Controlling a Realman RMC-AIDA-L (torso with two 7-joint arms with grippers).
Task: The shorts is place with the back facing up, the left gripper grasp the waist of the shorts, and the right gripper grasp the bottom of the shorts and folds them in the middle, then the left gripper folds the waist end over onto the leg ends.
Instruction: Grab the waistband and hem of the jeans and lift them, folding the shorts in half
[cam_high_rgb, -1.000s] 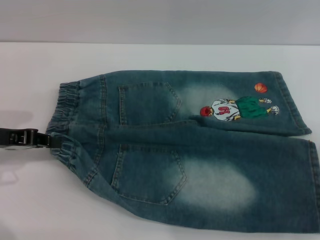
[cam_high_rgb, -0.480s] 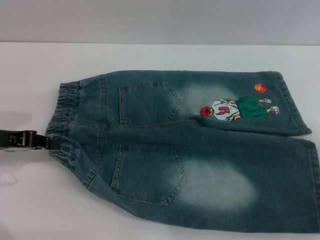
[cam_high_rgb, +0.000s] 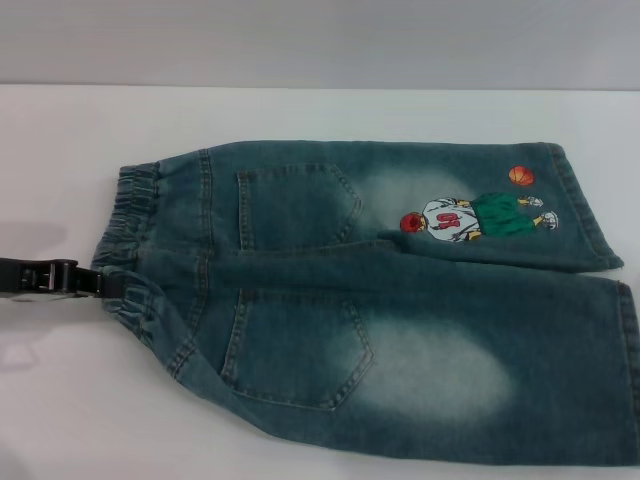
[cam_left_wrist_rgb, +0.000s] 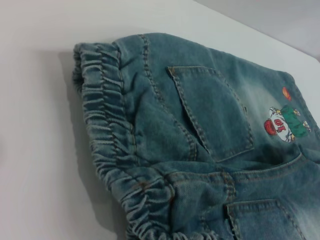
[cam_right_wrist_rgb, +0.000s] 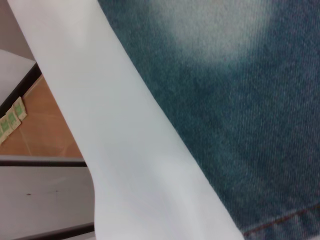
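Observation:
Blue denim shorts (cam_high_rgb: 380, 300) lie flat on the white table, back pockets up, with the elastic waist (cam_high_rgb: 135, 240) at the left and the leg ends (cam_high_rgb: 610, 330) at the right. A cartoon patch (cam_high_rgb: 470, 218) marks the far leg. My left gripper (cam_high_rgb: 104, 284) comes in low from the left edge and is shut on the waistband, which bunches to a point there. The left wrist view shows the gathered waist (cam_left_wrist_rgb: 107, 135) close up and a back pocket (cam_left_wrist_rgb: 215, 112). My right gripper is out of view; its wrist view shows denim (cam_right_wrist_rgb: 235, 100), the table edge and the floor beyond.
White table surface (cam_high_rgb: 300, 110) runs behind and to the left of the shorts. The near leg reaches the right border of the head view. In the right wrist view the table's edge (cam_right_wrist_rgb: 125, 150) drops off to the floor (cam_right_wrist_rgb: 45, 125).
My left gripper has stayed put on the waistband. The shorts lie as before.

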